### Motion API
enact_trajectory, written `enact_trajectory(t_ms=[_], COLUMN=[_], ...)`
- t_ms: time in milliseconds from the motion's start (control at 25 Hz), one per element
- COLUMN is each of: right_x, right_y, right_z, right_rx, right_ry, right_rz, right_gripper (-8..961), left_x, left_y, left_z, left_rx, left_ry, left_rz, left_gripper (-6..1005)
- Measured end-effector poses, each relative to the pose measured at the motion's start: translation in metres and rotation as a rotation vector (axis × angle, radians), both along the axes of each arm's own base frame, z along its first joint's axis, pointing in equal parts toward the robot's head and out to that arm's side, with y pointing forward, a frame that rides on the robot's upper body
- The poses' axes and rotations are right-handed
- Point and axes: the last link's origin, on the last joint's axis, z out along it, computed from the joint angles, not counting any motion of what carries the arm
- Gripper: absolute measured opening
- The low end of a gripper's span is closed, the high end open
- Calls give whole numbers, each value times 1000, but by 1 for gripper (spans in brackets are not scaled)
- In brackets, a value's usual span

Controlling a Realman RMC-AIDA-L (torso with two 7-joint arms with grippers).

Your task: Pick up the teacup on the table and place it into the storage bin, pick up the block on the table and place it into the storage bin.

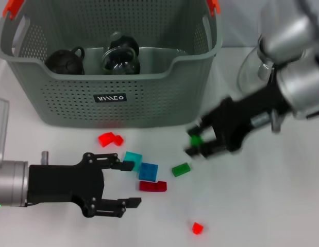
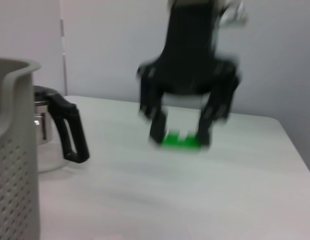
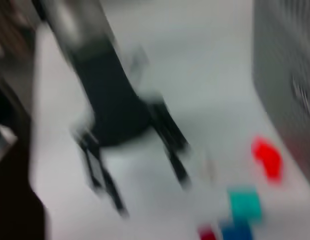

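Note:
The grey-green storage bin (image 1: 71, 103) stands at the back of the table, and its wall (image 2: 14, 165) also edges the left wrist view. My right gripper (image 1: 195, 144) hangs well above the table in front of the bin's right corner, shut on a green block (image 1: 195, 139). The left wrist view shows that gripper (image 2: 181, 134) pinching the block (image 2: 175, 142). A glass teacup with a black handle (image 2: 57, 137) stands on the table to the right of the bin, partly behind my right arm (image 1: 249, 72). My left gripper (image 1: 134, 184) is open, low at the front left, near the loose blocks.
Loose blocks lie in front of the bin: red (image 1: 110, 139), teal (image 1: 132, 158), blue (image 1: 148, 171), dark red (image 1: 153, 186), green (image 1: 181, 169) and a small red one (image 1: 198, 228). A black pot (image 1: 66, 62) and a glass pot (image 1: 120, 59) sit in the bin.

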Motion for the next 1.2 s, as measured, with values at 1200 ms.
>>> enact_trajectory(t_ms=[1200], right_x=[-100], right_y=[114], right_z=[-29], right_rx=[552], right_ry=[115], right_rz=[-106], right_gripper=[648], left_x=[2], left_y=[2], left_z=[0], left_rx=[4], left_ry=[-16], left_rz=[3], left_gripper=[765])
